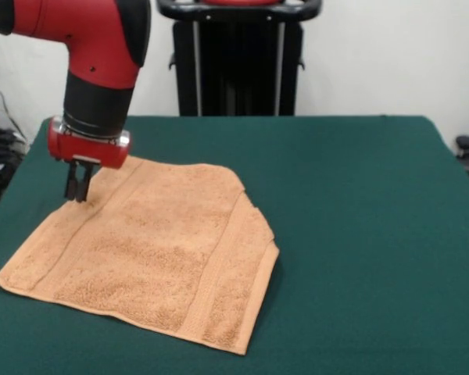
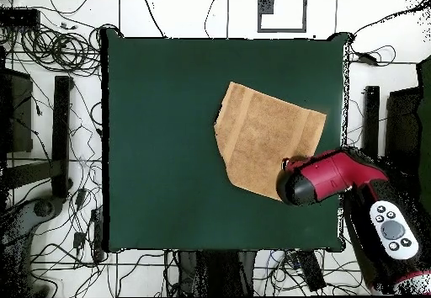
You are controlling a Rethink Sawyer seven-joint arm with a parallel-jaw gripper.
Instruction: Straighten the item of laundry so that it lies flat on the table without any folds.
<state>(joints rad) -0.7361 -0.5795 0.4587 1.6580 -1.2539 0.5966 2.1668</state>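
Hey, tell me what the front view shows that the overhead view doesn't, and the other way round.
Only the front view shows the gripper, its fingers close together, low over the towel's far left part. Only the overhead view shows the whole table outline, the towel sitting toward one side of it, and cables on the floor around it; there the arm hides the gripper. Both show the peach towel on the green table, with the red arm over one end.

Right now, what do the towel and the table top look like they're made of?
Towel: looks like peach terry cloth, matte and fluffy, with a looped nubby pile and flatter woven bands near its ends. Table: dark green top, probably felt or a similar fabric covering; matte, even, no glare or grain. What lies beneath the covering is hidden.
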